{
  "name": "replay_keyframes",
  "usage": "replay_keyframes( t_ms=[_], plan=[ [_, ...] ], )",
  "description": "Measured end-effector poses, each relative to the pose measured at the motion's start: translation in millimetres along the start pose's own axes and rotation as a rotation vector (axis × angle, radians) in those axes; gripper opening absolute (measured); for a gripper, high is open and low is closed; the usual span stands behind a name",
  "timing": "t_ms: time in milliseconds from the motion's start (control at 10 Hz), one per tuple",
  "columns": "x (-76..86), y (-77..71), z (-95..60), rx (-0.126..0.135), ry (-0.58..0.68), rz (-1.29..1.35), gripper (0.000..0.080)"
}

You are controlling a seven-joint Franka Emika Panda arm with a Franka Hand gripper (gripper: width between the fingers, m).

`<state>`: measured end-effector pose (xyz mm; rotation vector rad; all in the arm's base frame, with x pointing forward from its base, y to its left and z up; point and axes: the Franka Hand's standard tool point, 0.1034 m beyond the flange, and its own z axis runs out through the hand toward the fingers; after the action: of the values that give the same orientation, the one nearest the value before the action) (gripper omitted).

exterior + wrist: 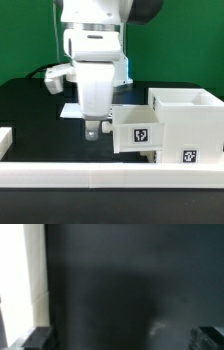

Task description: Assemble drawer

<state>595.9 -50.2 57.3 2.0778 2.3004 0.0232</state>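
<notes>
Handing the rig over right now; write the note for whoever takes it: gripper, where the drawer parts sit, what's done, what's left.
Gripper: low over the black table, beside the tray; the wrist view shows nothing between the fingers, so it looks open and empty.
Parts: the tray sits against the housing, both behind the white rail.
Done: the tray is not seated yet.
Left: a second tray is not in view.

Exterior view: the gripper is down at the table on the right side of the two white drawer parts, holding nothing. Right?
Not quite. The exterior view shows the gripper low over the table on the left side of the two drawer parts, not the right. Nothing shows between its fingertips in the wrist view either.
</notes>
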Motion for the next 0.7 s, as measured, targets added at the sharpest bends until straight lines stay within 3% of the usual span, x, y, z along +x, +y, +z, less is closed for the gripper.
replay_keyframes(
  t_ms=[300,400,700],
  plan=[
    [21.3,11.4,-3.1,-0.017,0.013,0.035,0.0649],
    [23.8,11.5,-3.9,-0.029,0.015,0.042,0.0649],
    [24.6,11.2,-2.8,-0.027,0.016,0.043,0.0649]
  ],
)
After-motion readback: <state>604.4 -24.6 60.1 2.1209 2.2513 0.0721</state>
